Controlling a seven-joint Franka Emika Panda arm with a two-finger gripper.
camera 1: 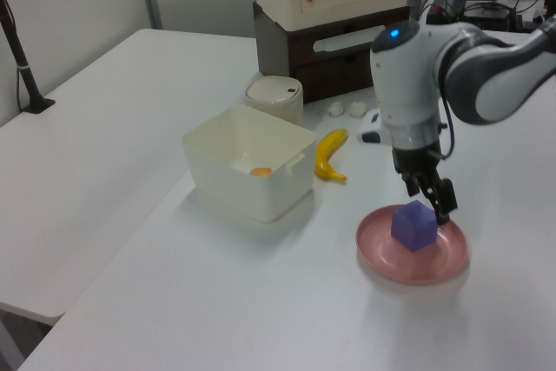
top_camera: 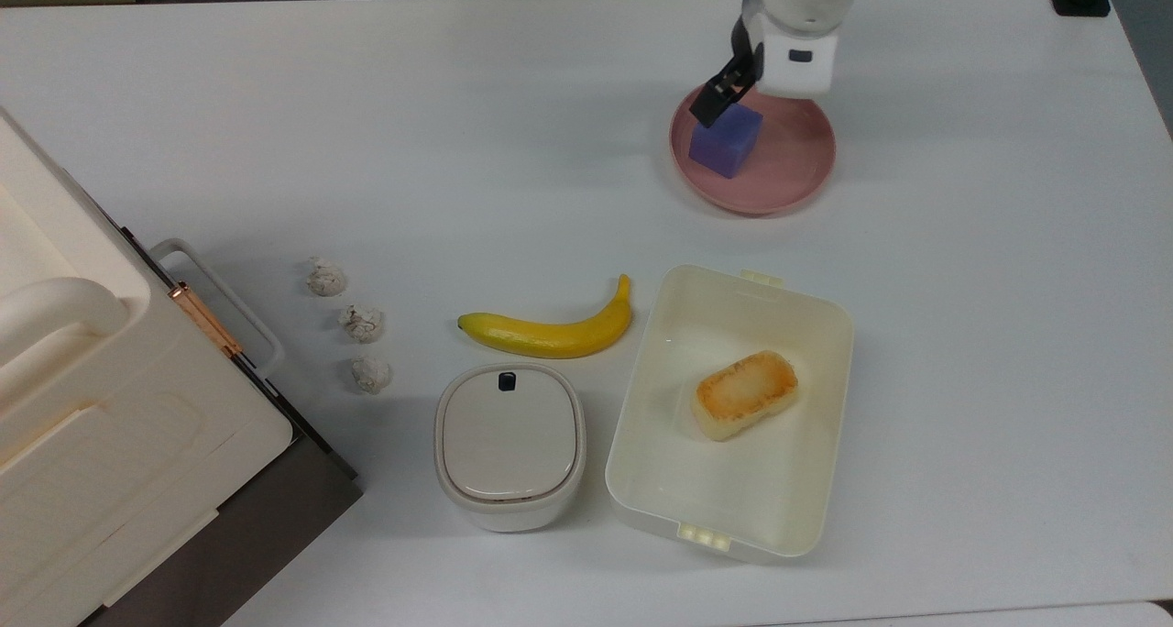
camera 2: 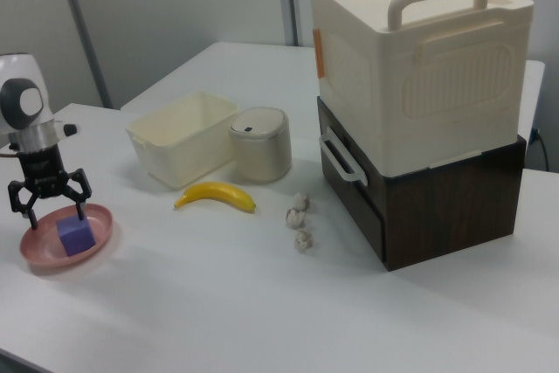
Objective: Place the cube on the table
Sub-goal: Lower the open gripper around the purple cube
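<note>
The blue-purple cube [top_camera: 726, 139] [camera 1: 413, 225] [camera 2: 75, 235] rests on the round pink plate [top_camera: 788, 187] [camera 1: 382, 254] [camera 2: 44, 255], which stands on the white table [top_camera: 367, 150]. My gripper [top_camera: 738, 95] [camera 1: 436, 199] [camera 2: 55, 209] hangs just above the cube and the plate, pointing down. Its fingers [camera 2: 80, 209] are spread wide in the right view, with nothing between them, so it is open. In the top view the white hand hides one finger and part of the plate's far rim.
A cream tub [top_camera: 641, 480] holds a toasted bread piece [top_camera: 744, 394]. Beside it lie a banana [top_camera: 550, 334], a lidded cream pot [top_camera: 509, 444] and three crumpled balls [top_camera: 362, 323]. A big cream box on a brown base [camera 2: 419, 111] takes up the top view's left.
</note>
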